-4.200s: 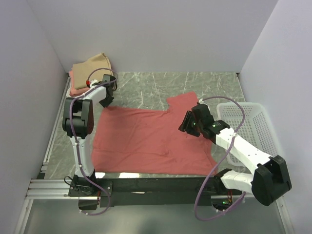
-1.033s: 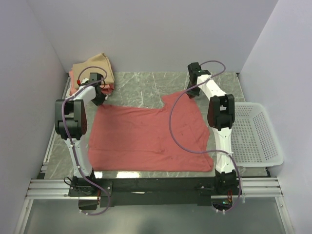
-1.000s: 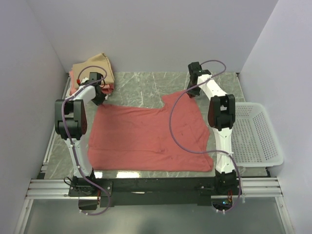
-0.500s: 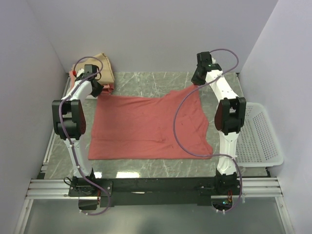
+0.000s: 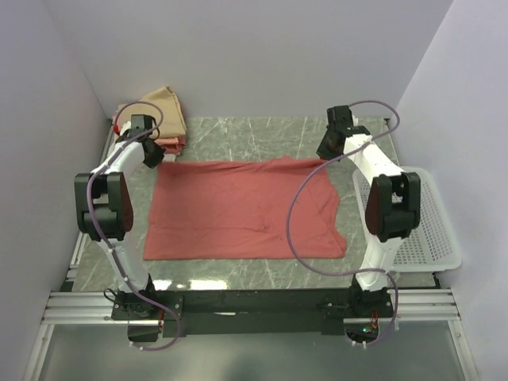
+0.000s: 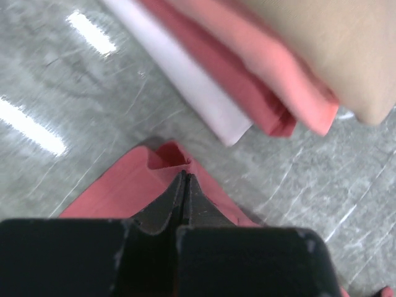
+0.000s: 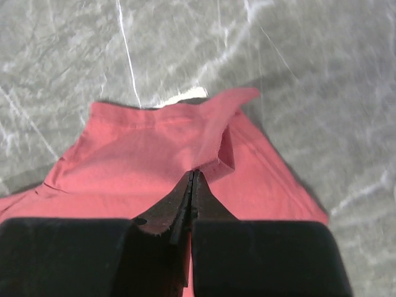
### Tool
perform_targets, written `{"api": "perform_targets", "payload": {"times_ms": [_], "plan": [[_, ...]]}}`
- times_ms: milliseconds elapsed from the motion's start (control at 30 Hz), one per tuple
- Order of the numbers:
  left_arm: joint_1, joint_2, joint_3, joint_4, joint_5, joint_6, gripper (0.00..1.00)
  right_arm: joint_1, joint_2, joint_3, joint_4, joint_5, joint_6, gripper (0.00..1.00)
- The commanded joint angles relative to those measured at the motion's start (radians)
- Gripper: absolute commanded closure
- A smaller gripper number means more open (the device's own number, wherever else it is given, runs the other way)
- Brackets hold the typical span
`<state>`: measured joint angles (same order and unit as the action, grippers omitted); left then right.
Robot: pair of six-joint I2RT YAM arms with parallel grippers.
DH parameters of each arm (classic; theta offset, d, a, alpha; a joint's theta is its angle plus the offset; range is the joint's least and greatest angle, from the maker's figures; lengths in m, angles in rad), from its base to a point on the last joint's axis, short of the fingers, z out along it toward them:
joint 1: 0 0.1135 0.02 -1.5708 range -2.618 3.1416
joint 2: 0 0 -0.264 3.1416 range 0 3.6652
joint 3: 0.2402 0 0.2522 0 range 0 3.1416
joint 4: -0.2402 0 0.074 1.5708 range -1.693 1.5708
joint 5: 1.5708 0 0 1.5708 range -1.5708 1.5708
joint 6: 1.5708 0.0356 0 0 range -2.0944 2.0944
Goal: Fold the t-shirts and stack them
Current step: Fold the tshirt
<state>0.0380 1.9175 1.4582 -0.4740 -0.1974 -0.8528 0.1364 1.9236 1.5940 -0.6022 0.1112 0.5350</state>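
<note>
My left gripper (image 6: 184,178) pinches the red shirt (image 5: 238,208) at its far left corner, near the folded stack (image 5: 163,119); my right gripper (image 7: 193,176) pinches the far right corner.

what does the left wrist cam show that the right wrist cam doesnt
Only the left wrist view: the folded stack with white, salmon-pink and tan layers, and the left end effector pinching a corner. Only the right wrist view: the right end effector and a curled hem flap just ahead of it. Both: an end effector shut on an edge of the red t-shirt, with the marble table beyond.
</note>
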Motion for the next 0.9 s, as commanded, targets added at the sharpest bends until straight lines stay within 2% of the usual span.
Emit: {"api": "perform_targets", "payload": {"times_ms": [0, 467, 867], "plan": [[0.016, -0.1, -0.053, 0.058, 0.018, -0.012, 0.99, -0.011, -0.15, -0.106, 0.099, 0.012, 0.026, 1.0], [0.033, -0.38, -0.426, 0.166, 0.001, -0.126, 0.99, -0.009, -0.537, -0.596, 0.238, -0.021, 0.118, 1.0], [0.051, -0.528, -0.579, 0.204, -0.027, -0.161, 0.99, -0.009, -0.715, -0.775, 0.269, -0.061, 0.137, 1.0]]}}
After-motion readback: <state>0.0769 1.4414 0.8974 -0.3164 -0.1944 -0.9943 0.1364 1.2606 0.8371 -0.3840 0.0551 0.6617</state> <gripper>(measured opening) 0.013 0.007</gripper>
